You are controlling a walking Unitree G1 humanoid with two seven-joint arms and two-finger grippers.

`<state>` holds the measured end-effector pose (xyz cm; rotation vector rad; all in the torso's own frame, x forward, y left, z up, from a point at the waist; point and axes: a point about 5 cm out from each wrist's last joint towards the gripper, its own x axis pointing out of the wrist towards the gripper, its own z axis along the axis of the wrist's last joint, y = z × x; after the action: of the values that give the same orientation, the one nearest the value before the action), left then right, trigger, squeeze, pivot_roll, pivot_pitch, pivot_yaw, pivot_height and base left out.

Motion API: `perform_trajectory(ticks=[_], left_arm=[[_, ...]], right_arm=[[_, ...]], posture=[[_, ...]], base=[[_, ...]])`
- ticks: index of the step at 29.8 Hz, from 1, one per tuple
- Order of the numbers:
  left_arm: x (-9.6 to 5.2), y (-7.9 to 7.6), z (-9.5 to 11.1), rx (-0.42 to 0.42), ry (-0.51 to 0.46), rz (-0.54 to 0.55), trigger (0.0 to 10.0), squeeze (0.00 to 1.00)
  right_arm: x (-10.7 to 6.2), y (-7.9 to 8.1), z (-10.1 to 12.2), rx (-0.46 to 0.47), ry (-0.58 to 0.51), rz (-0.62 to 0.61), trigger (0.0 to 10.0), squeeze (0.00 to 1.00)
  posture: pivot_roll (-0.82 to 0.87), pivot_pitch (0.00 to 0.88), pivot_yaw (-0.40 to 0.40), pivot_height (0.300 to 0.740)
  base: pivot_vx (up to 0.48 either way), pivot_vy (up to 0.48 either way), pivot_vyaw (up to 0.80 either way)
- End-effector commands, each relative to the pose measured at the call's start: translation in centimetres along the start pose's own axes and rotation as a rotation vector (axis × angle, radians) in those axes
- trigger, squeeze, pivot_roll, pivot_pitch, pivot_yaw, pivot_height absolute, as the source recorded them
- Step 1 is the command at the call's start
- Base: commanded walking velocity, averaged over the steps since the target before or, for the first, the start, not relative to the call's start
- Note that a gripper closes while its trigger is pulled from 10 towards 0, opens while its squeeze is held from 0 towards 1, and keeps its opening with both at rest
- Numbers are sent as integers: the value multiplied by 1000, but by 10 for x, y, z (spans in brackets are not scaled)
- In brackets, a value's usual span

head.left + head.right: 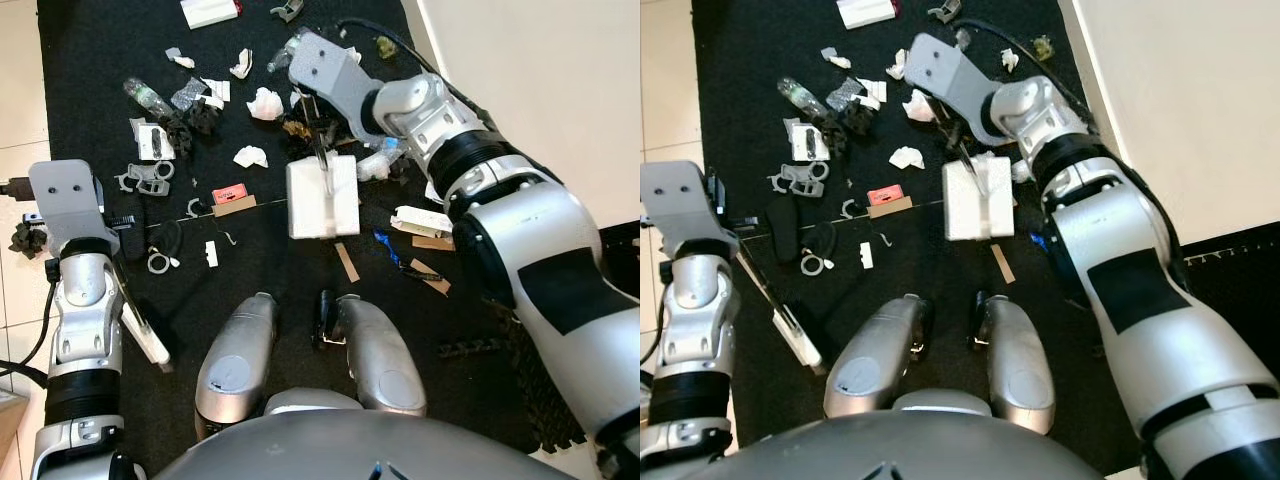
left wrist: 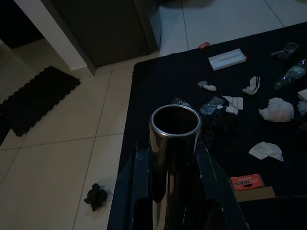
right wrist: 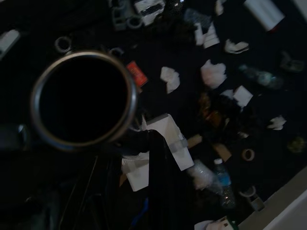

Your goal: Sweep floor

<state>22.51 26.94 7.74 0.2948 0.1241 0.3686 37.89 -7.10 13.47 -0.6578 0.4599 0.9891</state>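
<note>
Crowding the black mat (image 1: 90,60), litter (image 1: 265,103) reaches its edges.

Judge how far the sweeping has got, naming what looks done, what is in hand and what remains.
Nothing looks done: crumpled tissues, a plastic bottle and a red card lie scattered over the black mat. In hand: the right gripper holds the metal handle of a white dustpan; the left gripper holds another handle. Left: gathering nearly all the litter.
</note>
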Motion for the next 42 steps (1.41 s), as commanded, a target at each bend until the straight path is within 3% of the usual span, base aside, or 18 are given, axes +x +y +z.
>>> perform_trajectory(ticks=[1, 5, 27, 35, 40, 42], left_arm=[[-5, -2, -8, 16, 37, 7, 10000, 0], [-3, -5, -7, 13, 35, 1, 10000, 0], [-5, -3, -8, 15, 35, 11, 10000, 0], [4, 15, 15, 108, -86, 62, 10000, 0], [19, 33, 38, 138, -159, 57, 10000, 0], [26, 32, 48, 153, -192, 27, 10000, 0]], right_arm=[[1, 4, -5, 23, 16, 43, 10000, 0], [3, 7, -5, 22, 28, 48, 10000, 0], [24, 36, 0, 224, -73, 129, 10000, 0], [21, 30, 10, 312, -175, 113, 10000, 0], [20, 27, 6, 285, -162, 76, 10000, 0], [18, 24, 5, 286, -174, 66, 10000, 0]], posture=[[223, 171, -86, 740], [220, 169, -86, 740], [233, 174, -91, 740], [233, 173, -90, 740], [230, 174, -87, 740], [228, 174, -86, 740]], base=[[0, 0, 0], [0, 0, 0], [0, 0, 0], [0, 0, 0], [0, 0, 0], [0, 0, 0]])
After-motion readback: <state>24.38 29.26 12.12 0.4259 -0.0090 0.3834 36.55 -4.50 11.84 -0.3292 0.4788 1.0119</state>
